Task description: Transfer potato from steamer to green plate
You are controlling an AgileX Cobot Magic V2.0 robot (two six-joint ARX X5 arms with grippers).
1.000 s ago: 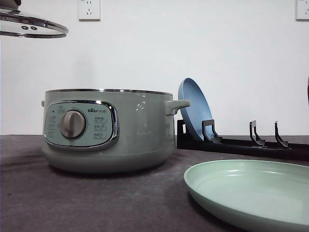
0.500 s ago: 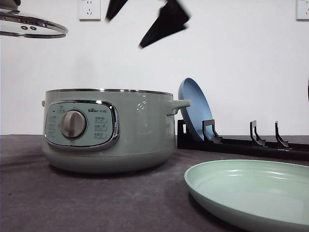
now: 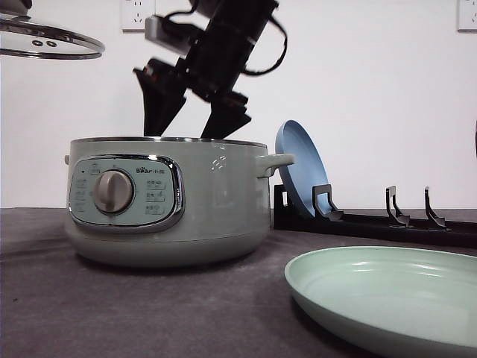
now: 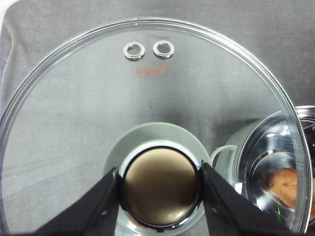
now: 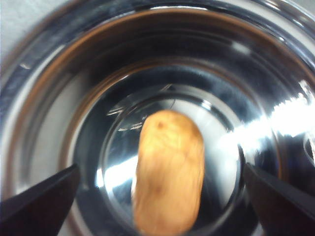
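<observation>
- Front view: the right gripper (image 3: 192, 112) hangs just above the open steamer (image 3: 168, 200), fingers (image 3: 159, 104) spread wide and tips at the rim. The lid (image 3: 49, 42) hangs high, up and to the left of the pot. The green plate (image 3: 387, 298) lies empty on the bench (image 3: 134, 306) near the camera, to the right of the pot; a blue plate (image 3: 298, 175) leans in a rack (image 3: 380, 220) behind.
- Left wrist view: the left gripper (image 4: 160, 189) is clamped on the lid's knob (image 4: 161, 189). Through the glass, the potato (image 4: 288, 184) shows inside the pot.
- Right wrist view: the potato (image 5: 168, 172) lies on the pot's shiny floor, centred between the parted fingers (image 5: 37, 196), untouched.
- Judgement: this is the reach-in step. Next the right arm should go lower until the fingers straddle the potato, then close across its narrow width.
</observation>
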